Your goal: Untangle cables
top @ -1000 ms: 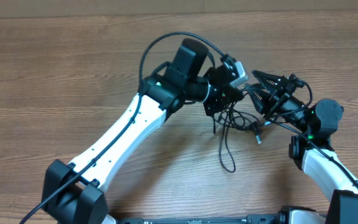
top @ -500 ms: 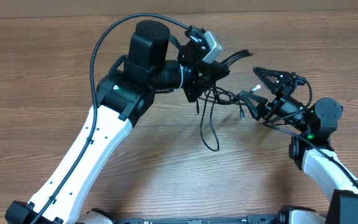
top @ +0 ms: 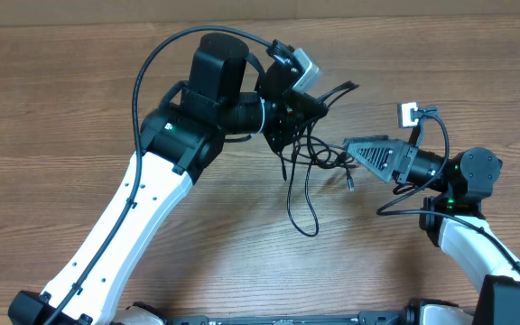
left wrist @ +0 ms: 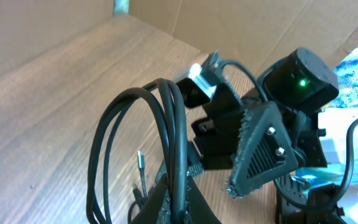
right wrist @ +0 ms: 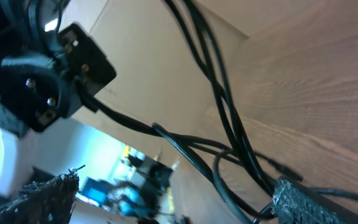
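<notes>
Trouble is most likely brewing at the right hand (top: 355, 150) — it is standing wide open, gripping nothing, and in its own wrist view several strands of the cables (top: 301, 185) are running side by side through the gap between its fingers (right wrist: 303, 198). If it is closing from there, it is probably catching two or three strands at once instead of one, and any pull away from the left hand (top: 287, 117) is then cinching the tangle tighter rather than drawing a cord free.

That left hand is clamping shut on the bunched part of the cables and holding it lifted over the table (top: 61, 117), with a long loop (top: 307, 226) drooping below and a small plug end (top: 350, 182) dangling just beside the right hand. The plug end is looking like a second hazard: dragged through the bundle, it is liable to be hooking on a crossing strand and jamming.

A hard tug is also risking the bundle slipping out of the left hand's grip — the whole knot is then dropping back onto the table, unsorted
</notes>
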You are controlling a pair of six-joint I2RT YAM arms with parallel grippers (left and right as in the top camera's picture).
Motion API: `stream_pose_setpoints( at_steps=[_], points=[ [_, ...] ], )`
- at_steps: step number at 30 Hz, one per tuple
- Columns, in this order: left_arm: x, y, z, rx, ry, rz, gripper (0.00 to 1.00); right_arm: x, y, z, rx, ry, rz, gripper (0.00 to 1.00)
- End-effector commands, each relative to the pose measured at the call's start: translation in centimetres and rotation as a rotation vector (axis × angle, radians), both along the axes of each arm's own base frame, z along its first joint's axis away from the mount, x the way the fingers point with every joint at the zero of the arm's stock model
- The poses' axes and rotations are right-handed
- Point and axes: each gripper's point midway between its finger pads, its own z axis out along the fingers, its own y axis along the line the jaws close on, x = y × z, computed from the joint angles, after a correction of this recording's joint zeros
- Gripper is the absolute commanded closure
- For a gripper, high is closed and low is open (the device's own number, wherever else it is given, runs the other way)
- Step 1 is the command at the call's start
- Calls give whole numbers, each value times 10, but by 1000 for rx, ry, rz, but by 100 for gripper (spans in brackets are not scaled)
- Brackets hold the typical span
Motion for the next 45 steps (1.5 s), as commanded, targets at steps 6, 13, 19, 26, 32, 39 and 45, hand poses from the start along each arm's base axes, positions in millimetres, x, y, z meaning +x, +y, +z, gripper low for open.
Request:
stream_pose_setpoints(
  at_steps=[6, 13, 19, 26, 32, 39, 45],
  points=[
    [-4, 1, 10, -26, 62, 22, 96, -12, 15, 2, -68, -203, 66, 0],
    [-11, -5, 9, -29, 88, 10, 96, -27, 43, 2, -108, -391, 150, 0],
    [-23, -17, 9, -26, 91, -27, 96, -25, 49, 2, -113, -416, 136, 0],
    [-23, -18, 10, -33, 98, -25, 96, -23, 49, -8, -122, -360, 131, 26],
    [-21, -20, 15, -52, 90, -19, 96, -23, 51, -16, -126, -316, 141, 67],
    [-20, -20, 16, -54, 84, -18, 96, -25, 54, -16, -124, -317, 151, 95],
    [-17, -17, 11, -35, 96, 5, 95, -21, 52, -16, -126, -314, 129, 96]
  ],
)
